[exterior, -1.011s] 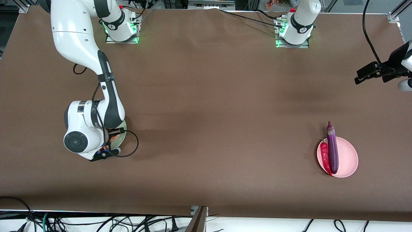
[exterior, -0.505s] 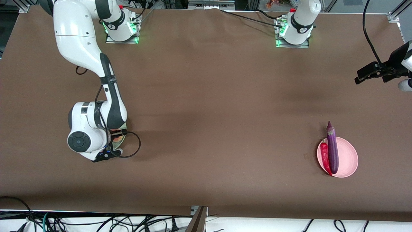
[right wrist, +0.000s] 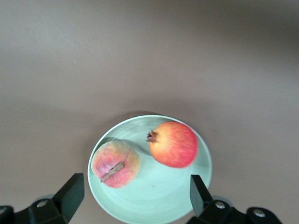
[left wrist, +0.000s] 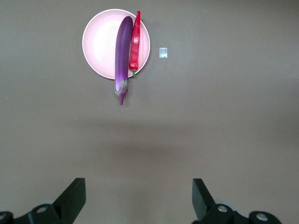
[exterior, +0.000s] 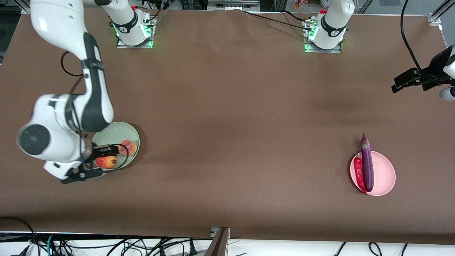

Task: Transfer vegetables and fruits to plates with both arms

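The pale mint plate (exterior: 117, 127) holds the peach (exterior: 128, 147) and, nearer the front camera, the pomegranate-like fruit (exterior: 106, 162). My right gripper (exterior: 97, 154) hangs above this plate's edge, open and empty. In the right wrist view (right wrist: 135, 200) it is over the plate (right wrist: 154, 205), with the peach (right wrist: 115, 164) and pomegranate (right wrist: 174, 143) just ahead. The pink plate (exterior: 385, 174) holds the purple eggplant (exterior: 367, 167) and red chili (exterior: 360, 174). My left gripper (exterior: 408, 79) waits, open and empty, over bare table (left wrist: 138, 196); its view shows the plate (left wrist: 100, 42), eggplant (left wrist: 122, 51) and chili (left wrist: 135, 39).
The eggplant's cap end juts over the pink plate's rim toward the robots' bases. A small pale scrap (left wrist: 163, 52) lies on the brown tabletop beside the pink plate. Cables run along the table's edge nearest the front camera.
My right arm has risen and swung toward its own end of the table, uncovering the mint plate and both fruits. The left arm has not moved.
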`<control>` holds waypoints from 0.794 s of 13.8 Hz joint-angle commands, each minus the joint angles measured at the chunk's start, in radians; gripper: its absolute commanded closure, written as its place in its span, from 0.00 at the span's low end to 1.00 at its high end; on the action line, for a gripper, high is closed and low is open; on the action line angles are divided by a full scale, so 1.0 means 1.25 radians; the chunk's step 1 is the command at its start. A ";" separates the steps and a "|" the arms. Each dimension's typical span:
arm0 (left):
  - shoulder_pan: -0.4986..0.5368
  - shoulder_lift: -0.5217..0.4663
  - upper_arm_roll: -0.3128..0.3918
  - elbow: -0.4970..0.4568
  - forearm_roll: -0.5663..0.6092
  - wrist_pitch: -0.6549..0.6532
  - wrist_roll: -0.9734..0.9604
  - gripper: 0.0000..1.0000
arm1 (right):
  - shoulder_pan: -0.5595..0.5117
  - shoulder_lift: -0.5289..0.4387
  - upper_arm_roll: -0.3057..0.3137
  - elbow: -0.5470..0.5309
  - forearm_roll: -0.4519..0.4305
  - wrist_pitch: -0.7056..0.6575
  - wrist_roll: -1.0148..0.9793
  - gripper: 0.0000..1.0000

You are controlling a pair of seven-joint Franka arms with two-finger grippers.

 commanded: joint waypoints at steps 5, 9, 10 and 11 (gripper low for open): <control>0.000 -0.016 0.003 -0.014 -0.004 -0.002 0.010 0.00 | -0.003 -0.167 0.005 -0.023 0.008 -0.145 0.015 0.00; 0.000 -0.015 0.000 -0.014 -0.004 -0.002 0.010 0.00 | -0.137 -0.278 0.158 -0.084 0.005 -0.210 0.071 0.00; 0.000 -0.015 0.001 -0.014 -0.004 -0.002 0.010 0.00 | -0.194 -0.323 0.223 -0.124 -0.001 -0.211 0.071 0.00; 0.000 -0.015 0.001 -0.014 -0.004 -0.002 0.010 0.00 | -0.221 -0.360 0.250 -0.168 -0.003 -0.210 0.071 0.00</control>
